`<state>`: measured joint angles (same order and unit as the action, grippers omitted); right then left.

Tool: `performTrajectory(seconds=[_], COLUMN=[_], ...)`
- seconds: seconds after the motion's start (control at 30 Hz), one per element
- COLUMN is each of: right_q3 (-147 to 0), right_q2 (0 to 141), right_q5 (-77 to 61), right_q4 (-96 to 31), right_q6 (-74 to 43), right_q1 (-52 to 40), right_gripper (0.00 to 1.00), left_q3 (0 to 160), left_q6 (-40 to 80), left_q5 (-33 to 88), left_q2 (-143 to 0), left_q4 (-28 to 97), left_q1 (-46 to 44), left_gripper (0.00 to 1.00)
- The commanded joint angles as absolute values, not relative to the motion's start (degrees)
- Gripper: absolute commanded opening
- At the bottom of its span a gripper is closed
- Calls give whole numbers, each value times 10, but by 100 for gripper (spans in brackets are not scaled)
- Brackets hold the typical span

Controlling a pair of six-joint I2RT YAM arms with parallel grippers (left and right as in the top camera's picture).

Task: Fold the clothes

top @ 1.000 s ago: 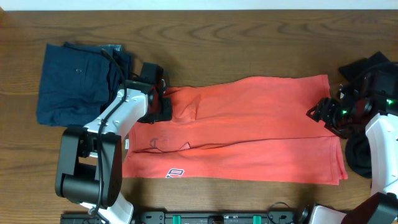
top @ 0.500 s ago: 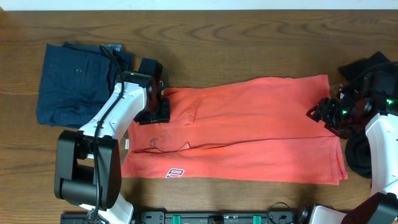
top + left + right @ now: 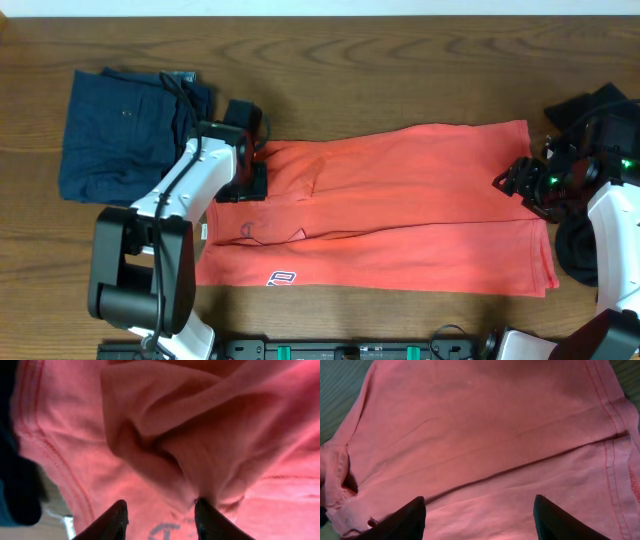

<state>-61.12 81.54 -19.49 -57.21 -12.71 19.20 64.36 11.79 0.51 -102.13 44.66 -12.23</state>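
Coral-red trousers (image 3: 400, 200) lie flat across the table, waist to the left and leg hems to the right. My left gripper (image 3: 247, 182) is at the waist end. In the left wrist view its fingers (image 3: 162, 521) are open, pressed down over the cloth, with a bunched fold (image 3: 165, 435) just ahead of them. My right gripper (image 3: 522, 185) is at the leg hems. In the right wrist view its fingers (image 3: 480, 520) are wide open well above the smooth cloth (image 3: 485, 435), holding nothing.
Folded navy clothes (image 3: 125, 135) lie at the back left, close to the left arm. Black clothing (image 3: 585, 105) is heaped at the right edge, behind and beside the right arm. Bare wooden table (image 3: 400, 60) shows along the back.
My left gripper has shifted a little to the left and toward the front over the waist. The fold there has moved slightly. The right arm has not moved.
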Motion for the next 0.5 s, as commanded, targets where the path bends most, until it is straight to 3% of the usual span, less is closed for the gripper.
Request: performTrajectory(seconds=[0.0,0.03,0.47], right_q3=[-620,-620,-620], right_q2=[817,817,817], right_q5=[-195,-195,-195], right_q4=[-573,-573,-573], right_q6=[-116,-116,-116], right_q1=[187,187,187], right_gripper=[67,67,67], left_q3=[631,631,721], left_q6=[112,112,112], left_q5=[16,18,22], left_q2=[-1031,-1031,-998], left_q4=[440,441,585], left_q1=[-122,-122,-122], left_gripper=[19,6,6])
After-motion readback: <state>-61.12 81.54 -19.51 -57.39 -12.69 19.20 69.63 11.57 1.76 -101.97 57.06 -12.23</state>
